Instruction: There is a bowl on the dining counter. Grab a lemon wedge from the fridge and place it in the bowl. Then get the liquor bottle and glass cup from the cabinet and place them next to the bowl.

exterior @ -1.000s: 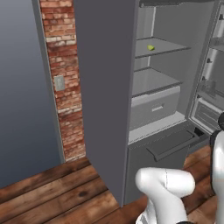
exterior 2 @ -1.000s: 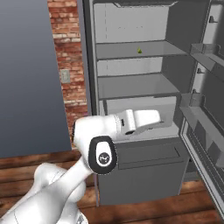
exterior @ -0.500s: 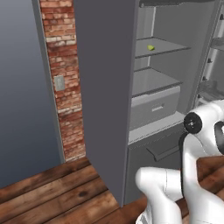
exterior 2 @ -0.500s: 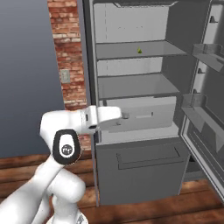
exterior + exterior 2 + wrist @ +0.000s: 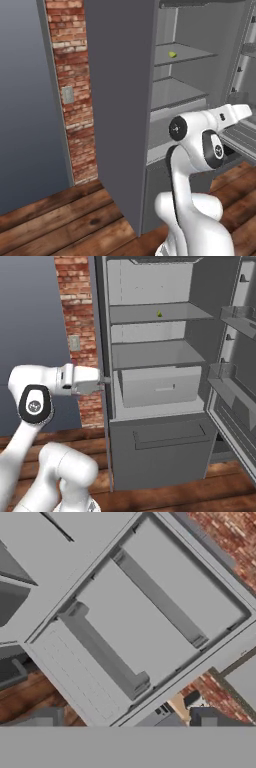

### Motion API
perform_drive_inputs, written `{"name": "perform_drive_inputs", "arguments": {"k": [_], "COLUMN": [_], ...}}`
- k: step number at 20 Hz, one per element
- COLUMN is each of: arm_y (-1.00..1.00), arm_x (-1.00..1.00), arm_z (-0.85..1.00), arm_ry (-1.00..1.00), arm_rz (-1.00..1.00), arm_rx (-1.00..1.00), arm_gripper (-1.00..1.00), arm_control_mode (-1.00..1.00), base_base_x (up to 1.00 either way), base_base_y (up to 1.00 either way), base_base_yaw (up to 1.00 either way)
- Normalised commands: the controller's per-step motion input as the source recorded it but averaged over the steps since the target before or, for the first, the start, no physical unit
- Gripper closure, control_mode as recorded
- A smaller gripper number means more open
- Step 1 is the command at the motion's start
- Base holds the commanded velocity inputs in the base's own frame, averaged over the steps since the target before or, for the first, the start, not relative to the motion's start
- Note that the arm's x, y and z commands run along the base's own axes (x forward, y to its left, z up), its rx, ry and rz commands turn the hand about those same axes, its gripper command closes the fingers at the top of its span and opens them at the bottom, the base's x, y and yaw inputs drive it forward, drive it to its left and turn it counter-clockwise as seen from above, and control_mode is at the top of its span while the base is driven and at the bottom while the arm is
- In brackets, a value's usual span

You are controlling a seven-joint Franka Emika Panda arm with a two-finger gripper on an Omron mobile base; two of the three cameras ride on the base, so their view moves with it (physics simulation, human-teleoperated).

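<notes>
Left base view: fridge (image 5: 200, 75) door is open. Lemon wedge (image 5: 172, 54) sits alone on the upper shelf (image 5: 187, 56), around its middle. Shelf below looks bare, drawer under that is closed. The arm's forearm reaches right at about drawer height, well below the wedge. Risk, as I judge it: going from here up to the upper shelf, the wrist could clip that shelf's front edge or the fridge's left wall, since the shelf gap is narrow.

Right base view: wedge (image 5: 160, 314) sits mid-shelf, a small target. The hand (image 5: 82, 380) sits at the fridge's left front edge, level with the closed drawer (image 5: 157, 387); the fingertips are hidden, so this view can't settle the claw state. Door bins (image 5: 239, 315) on the right look bare as far as I can tell. Risk: a wedge that small can get pushed to the back wall or roll if the fingers land off-centre.

Hand view: the camera is rolled and looks at the grey panels and bars of the open door (image 5: 135, 619), brick beyond. Claw (image 5: 122, 717) is released, fingers spread wide, nothing between them. The claw isn't pointed at the wedge, so it needs a big reorient; risk is the elbow swinging into the open door while doing so.
</notes>
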Motion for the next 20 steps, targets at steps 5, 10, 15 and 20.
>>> {"name": "perform_drive_inputs", "arguments": {"k": [5, 10, 15, 20], "arm_y": [0.78, 0.39, 0.17, 0.10], "arm_x": [0.05, 0.12, 0.01, -0.02], "arm_z": [-0.19, -0.21, -0.10, 0.00], "arm_ry": [0.00, -0.01, -0.03, 0.01], "arm_rz": [0.03, 0.18, 0.37, 0.42], "arm_rx": [0.08, 0.14, 0.21, 0.24], "arm_gripper": [-1.00, -1.00, -1.00, -1.00], "arm_control_mode": [-1.00, -1.00, -1.00, -1.00], "base_base_x": [0.00, 0.00, 0.00, 0.00], "base_base_y": [0.00, 0.00, 0.00, 0.00], "base_base_yaw": [0.00, 0.00, 0.00, 0.00]}}
